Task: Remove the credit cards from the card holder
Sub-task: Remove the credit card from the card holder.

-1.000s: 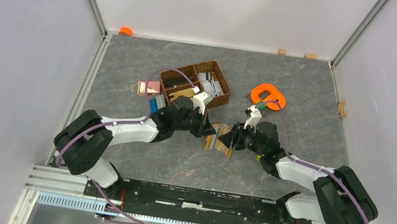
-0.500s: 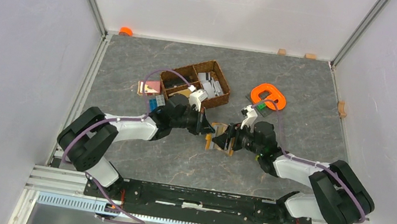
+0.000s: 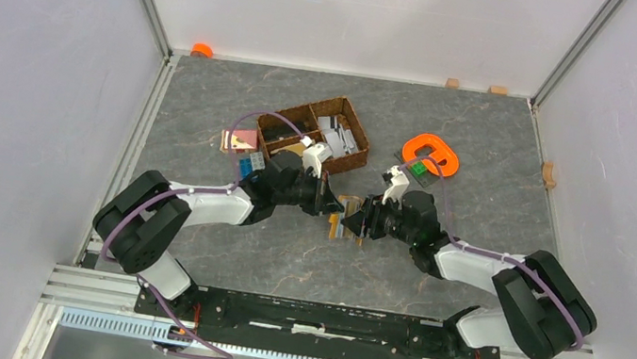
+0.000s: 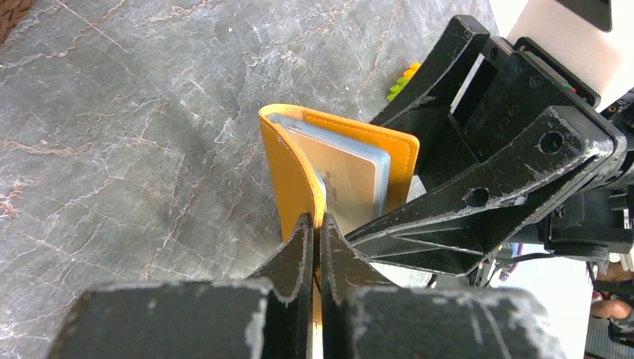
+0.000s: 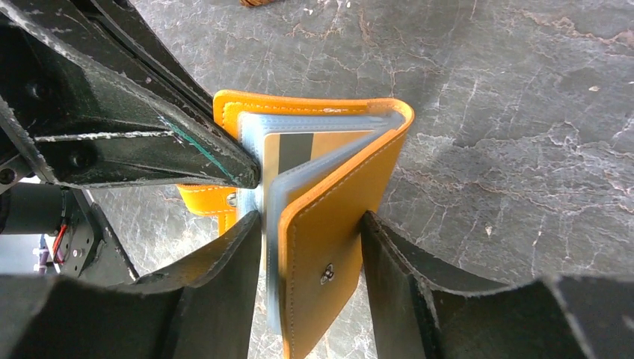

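1. The left gripper is pressing its jaws together on the free edge of one cover of the card holder, with only the mustard leather between the fingertips.
2. The right gripper is standing with its jaws apart, straddling the other cover. One finger is lying against that cover's outer face, and the other is sitting just beside the clear sleeves.
3. The card holder is being held open like a book between the two grippers. In the right wrist view its fold is pointing to 1 o'clock, with one cover running off toward 9 and the other toward 7.
4. A metal snap stud is showing on the outer face of the nearer cover, and the closure tab is hanging at 9 o'clock behind the left gripper's finger.
5. A tan card with a dark stripe across it is sitting in the sleeves. In the left wrist view, small marks on the same card are too blurred to read.
6. From overhead, the card holder is appearing edge-on as a narrow strip near the middle of the table, its long axis running from about 1 to 7 o'clock. The left gripper is meeting it from 9 and the right gripper from 3.
7. Whether its lower edge is touching the table cannot be told.
8. A wicker basket is lying at 11 o'clock from the card holder, and an orange ring is lying at 1 o'clock.
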